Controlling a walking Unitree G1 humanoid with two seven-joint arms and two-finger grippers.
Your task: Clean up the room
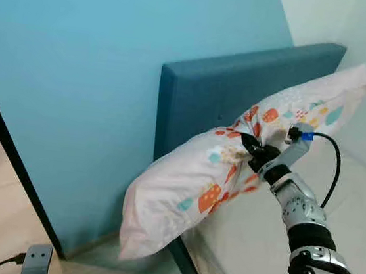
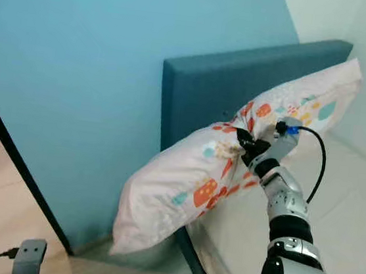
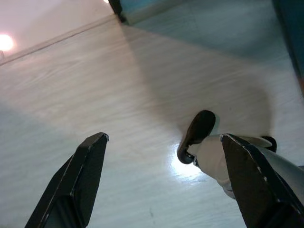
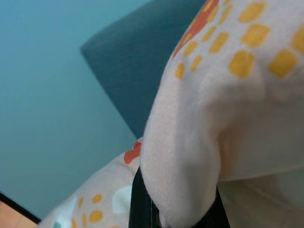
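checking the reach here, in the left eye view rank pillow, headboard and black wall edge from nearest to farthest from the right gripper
1. pillow: pinched in the right gripper, mid-length.
2. headboard: right behind the pillow, on the gripper's far side.
3. black wall edge: far off to the robot's left, running down to the floor.

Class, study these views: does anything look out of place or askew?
Yes. The pillow hangs tilted in the air against the headboard, pinched by the right gripper, one end overhanging the mattress edge instead of lying flat.
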